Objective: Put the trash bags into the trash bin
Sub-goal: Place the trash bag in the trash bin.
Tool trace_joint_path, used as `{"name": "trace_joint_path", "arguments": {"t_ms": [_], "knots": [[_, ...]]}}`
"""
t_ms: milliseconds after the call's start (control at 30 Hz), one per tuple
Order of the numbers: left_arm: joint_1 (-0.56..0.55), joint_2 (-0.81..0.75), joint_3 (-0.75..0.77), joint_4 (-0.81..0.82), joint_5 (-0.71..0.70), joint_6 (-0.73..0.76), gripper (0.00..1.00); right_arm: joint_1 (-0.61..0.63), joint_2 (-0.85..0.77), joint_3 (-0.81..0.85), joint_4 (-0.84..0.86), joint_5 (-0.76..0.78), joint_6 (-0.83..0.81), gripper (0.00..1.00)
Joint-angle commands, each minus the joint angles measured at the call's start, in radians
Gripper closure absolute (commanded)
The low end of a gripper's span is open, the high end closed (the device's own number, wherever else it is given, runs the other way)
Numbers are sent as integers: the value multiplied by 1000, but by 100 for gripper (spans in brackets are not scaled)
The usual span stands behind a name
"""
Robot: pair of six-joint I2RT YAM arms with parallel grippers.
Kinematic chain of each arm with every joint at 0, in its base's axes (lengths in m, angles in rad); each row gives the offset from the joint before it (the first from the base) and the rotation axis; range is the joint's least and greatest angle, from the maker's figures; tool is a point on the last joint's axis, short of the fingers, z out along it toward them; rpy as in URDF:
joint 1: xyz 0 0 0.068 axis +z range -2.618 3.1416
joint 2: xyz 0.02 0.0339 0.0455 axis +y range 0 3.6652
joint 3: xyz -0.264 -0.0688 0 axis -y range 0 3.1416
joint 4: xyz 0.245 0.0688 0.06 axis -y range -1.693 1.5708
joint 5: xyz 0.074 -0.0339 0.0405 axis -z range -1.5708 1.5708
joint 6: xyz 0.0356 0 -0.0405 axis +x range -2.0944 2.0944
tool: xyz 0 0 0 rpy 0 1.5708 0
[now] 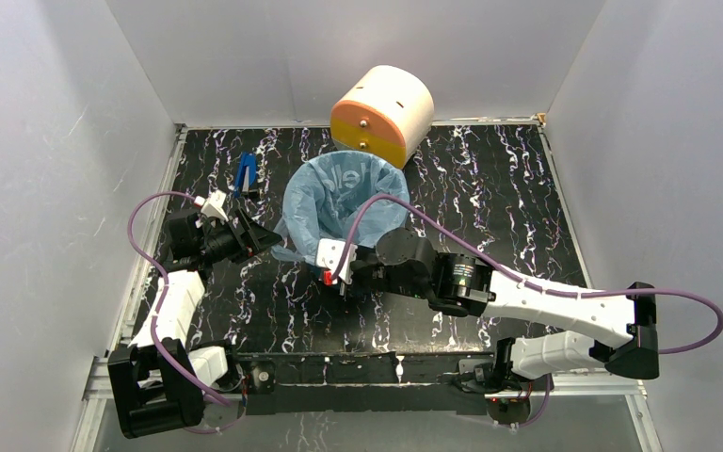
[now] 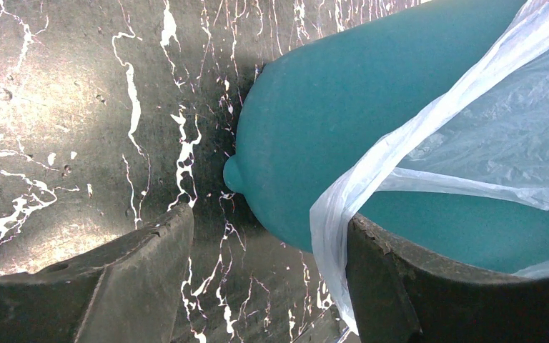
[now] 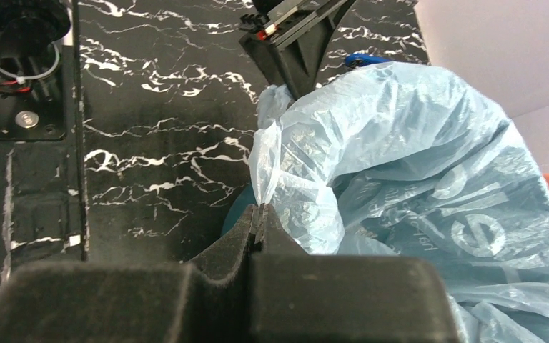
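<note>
Trash bag (image 1: 339, 193) lines trash bin (image 2: 314, 128) mid-frame, near rim prob. unseated; R gripper (image 3: 259, 218) pinches bag edge, L gripper (image 2: 268, 282) wide.

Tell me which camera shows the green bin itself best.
The left wrist view: the bin fills much of the frame, its teal wall bare beside the bag. From the top camera the bag hides nearly all of it. The right wrist view shows only a sliver of teal under the bag's edge.
</note>
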Motion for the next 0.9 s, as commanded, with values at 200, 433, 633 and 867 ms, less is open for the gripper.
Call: {"name": "trace_joint_path", "arguments": {"t_ms": [200, 433, 633, 867], "knots": [[-1, -21, -10, -6, 18, 13, 29, 4, 7, 14, -113, -45, 102, 100], [-1, -17, -11, -5, 16, 13, 29, 4, 25, 17, -165, 8, 162, 80], [-2, -11, -10, -6, 14, 13, 29, 4, 62, 9, -239, -49, 162, 70], [-1, -13, -11, -5, 14, 12, 29, 4, 92, 18, -309, -123, 175, 56]]}}
